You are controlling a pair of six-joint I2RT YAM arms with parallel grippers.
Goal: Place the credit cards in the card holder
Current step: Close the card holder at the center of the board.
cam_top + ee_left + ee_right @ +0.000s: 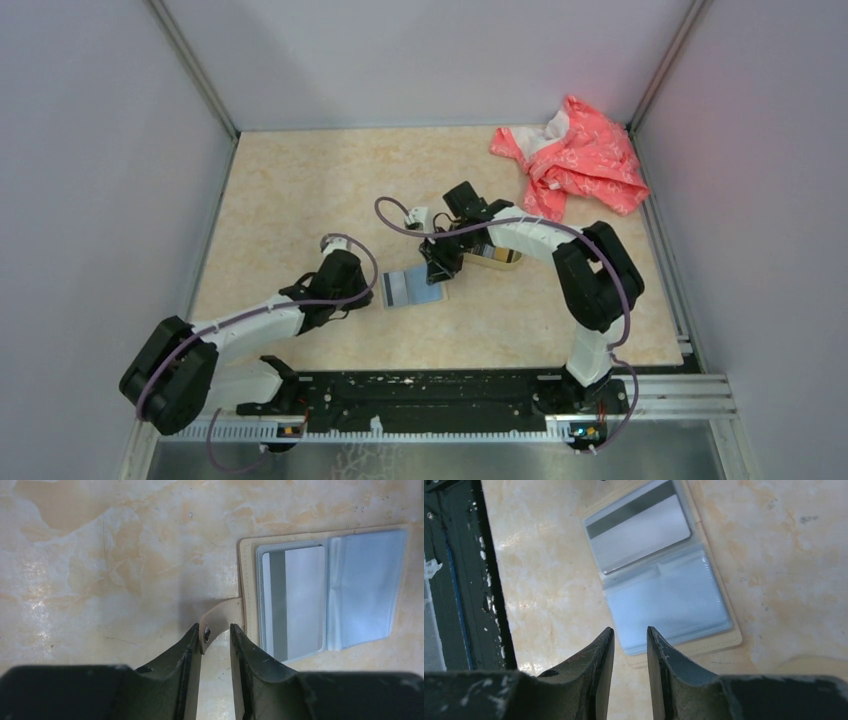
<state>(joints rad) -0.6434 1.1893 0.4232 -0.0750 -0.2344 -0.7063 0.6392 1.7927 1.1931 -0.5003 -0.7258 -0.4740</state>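
Straddling the snap tab [220, 614], left jaws stand narrow on either side; pinched or merely touching, cannot tell. Likely purpose: anchoring the card holder [248, 570], lying open mid-frame in the top view on the table [100, 570]. Right jaws slightly apart, empty, over its vacant sleeve [669, 600]. Striped card [300, 600] already sleeved.

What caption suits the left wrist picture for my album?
Left gripper straddles the snap tab of the open card holder; one striped card already sleeved.
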